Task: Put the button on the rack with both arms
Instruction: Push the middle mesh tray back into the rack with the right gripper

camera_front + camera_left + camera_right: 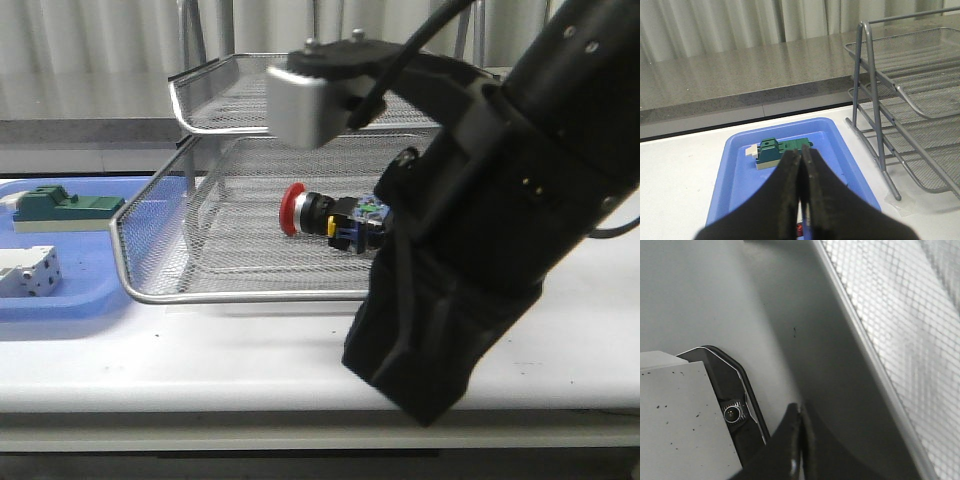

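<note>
1. The button [330, 217] lies on its side on the mesh floor of the lowest tier of the rack [150, 215]. Its red head points toward the robot's left and its blue-yellow rear block toward the right, so its long axis runs across the tray, roughly parallel to the front rim.

2. Judged from how things lie, the placing looks done: the button rests in the tray with no gripper on it.

3. The right arm [480, 220] fills the right of the front view and is the nearer one, crossing just beside the rear end of the button. Its fingertips are visible in that view. In the right wrist view the right gripper [801, 440] has its fingers pressed together with nothing between them, over bare table [700, 295] near the rack's rim, so the button lies up and back inside the tray from it.

4. The left gripper [801, 195] is likewise closed and empty. It is held up in front of the blue tray [850, 165] holding a green block [777, 150], with the rack off to its right. The button is therefore well apart from it, further right and inside the rack.

5. A white block [28, 272] also sits in the blue tray.
</note>
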Robot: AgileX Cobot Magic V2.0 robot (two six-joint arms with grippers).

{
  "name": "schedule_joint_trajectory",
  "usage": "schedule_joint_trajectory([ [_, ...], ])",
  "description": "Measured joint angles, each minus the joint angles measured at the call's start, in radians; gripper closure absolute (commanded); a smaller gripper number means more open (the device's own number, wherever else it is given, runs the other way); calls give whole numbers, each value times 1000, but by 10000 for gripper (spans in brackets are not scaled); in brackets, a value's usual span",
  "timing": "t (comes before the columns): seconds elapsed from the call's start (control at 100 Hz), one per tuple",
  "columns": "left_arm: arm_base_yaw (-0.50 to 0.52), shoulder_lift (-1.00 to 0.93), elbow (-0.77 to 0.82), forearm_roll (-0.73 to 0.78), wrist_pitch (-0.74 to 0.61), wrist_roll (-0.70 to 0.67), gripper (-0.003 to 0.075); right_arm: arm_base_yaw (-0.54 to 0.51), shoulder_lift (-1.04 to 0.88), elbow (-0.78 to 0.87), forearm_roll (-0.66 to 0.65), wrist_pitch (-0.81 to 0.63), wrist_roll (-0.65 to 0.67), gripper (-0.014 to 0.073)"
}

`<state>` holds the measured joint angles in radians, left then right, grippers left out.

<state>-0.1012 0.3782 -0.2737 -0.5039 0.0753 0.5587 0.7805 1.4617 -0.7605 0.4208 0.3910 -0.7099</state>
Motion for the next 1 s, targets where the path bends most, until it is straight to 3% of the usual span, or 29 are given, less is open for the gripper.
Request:
schedule_joint_trajectory([
  [0.72,0,0,0,0,0,0,741,33,150,-2,-7,-356,-15,660],
  [1.0,0,0,0,0,0,0,741,-53,206,-51,-20,-428,-15,660],
])
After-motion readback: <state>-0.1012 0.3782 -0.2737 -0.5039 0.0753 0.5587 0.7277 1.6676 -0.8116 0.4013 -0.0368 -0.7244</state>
